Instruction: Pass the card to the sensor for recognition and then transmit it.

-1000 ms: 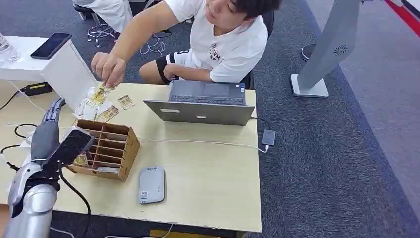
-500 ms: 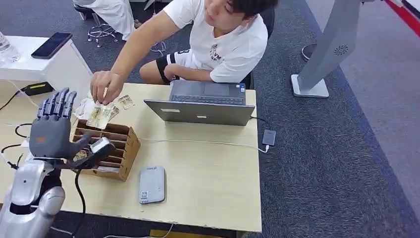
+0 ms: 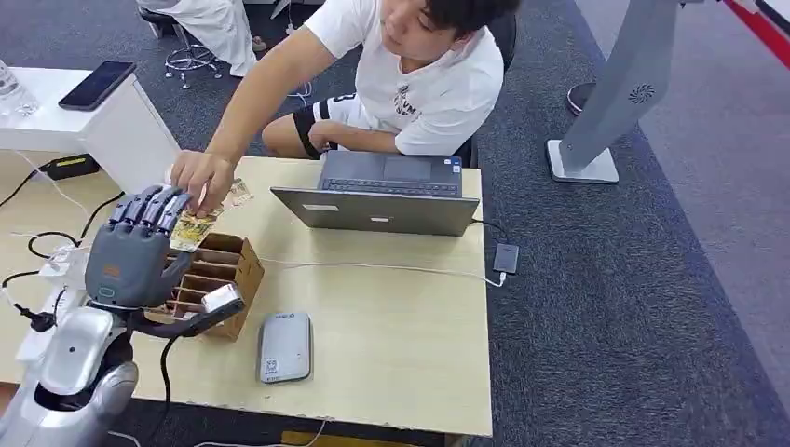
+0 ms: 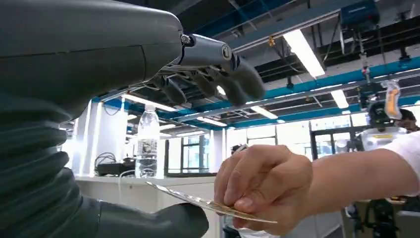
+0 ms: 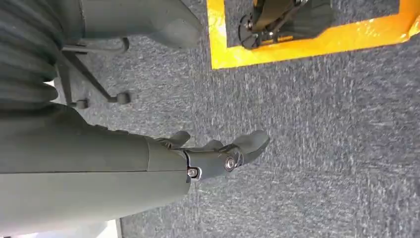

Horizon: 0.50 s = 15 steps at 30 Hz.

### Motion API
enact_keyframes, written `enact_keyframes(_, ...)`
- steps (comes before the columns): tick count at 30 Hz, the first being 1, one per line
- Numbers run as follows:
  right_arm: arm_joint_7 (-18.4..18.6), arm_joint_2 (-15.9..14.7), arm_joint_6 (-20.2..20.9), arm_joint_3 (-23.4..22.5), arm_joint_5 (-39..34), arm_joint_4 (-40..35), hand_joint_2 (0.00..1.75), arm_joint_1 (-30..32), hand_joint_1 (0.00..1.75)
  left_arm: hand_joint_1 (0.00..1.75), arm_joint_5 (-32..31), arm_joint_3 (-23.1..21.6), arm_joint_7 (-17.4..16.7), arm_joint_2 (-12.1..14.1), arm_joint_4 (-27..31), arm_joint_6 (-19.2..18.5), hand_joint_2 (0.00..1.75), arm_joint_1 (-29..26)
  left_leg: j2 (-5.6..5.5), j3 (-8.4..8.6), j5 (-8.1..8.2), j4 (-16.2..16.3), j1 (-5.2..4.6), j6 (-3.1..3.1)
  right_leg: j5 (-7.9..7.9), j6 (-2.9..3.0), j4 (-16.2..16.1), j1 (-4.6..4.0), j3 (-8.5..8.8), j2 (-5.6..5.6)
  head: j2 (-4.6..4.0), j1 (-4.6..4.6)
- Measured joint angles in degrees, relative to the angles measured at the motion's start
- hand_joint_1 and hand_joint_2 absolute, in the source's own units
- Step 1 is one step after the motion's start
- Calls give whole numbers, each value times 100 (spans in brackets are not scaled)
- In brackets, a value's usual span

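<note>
The left hand (image 3: 135, 253) is raised above the wooden slotted box (image 3: 212, 279), palm turned away from the head camera, fingers (image 3: 149, 207) close together and starting to curl closed, thumb out to the side; it holds nothing. In the left wrist view the same hand (image 4: 148, 124) is open, with the card (image 4: 208, 203) lying between the thumb below and the fingers above, not yet touched by either. The card is pinched by a person's hand (image 4: 262, 186), which reaches in from across the table (image 3: 391, 345); in the head view that hand (image 3: 200, 177) sits just beyond the robot's fingertips, over a few more cards (image 3: 196, 228) at the far edge of the box. The right hand (image 5: 218, 153) hangs over grey carpet, fingers loosely apart, empty. On the table, a grey card reader (image 3: 285, 346) lies near the box, on its right, and an open laptop (image 3: 382, 196) stands further back in front of the seated person (image 3: 429, 74).
</note>
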<state>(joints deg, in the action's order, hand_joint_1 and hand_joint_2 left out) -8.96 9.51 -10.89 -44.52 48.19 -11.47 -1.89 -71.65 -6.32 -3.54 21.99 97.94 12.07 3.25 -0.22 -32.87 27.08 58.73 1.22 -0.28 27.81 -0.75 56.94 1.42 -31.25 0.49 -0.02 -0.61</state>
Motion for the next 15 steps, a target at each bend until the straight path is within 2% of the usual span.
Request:
enact_keyframes(9,-92,46,2,-2,-4,4,175,-2,0,175,2,-386,68,5,363,4,175,-123,0,-1,0,0,0,0,0,0,0,0,2,0,2,-2)
enact_keyframes(15,-107,48,-9,-11,-4,9,175,-1,0,175,50,-516,118,5,403,17,175,-123,0,0,-3,0,0,-3,-1,0,1,0,1,0,0,-2)
